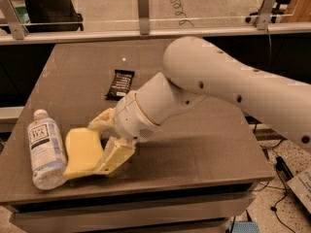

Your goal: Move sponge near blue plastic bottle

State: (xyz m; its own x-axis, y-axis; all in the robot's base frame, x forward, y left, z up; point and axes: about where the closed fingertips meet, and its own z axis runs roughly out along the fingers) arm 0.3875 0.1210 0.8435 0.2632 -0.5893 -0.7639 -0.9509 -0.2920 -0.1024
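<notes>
The pale yellow sponge (81, 152) lies on the brown table (204, 144) near its front left corner. Its left edge is right beside the blue plastic bottle (45, 148), which lies on its side with the white cap pointing away from me. My gripper (108, 139) is at the sponge's right edge, low over the table, and the white arm (228, 86) reaches in from the right. The sponge's right side is partly hidden by the gripper.
A black snack bar wrapper (119, 84) lies on the table behind the gripper. A glass barrier with metal posts (143, 8) runs along the table's far edge. The table's front edge is close below the sponge and bottle.
</notes>
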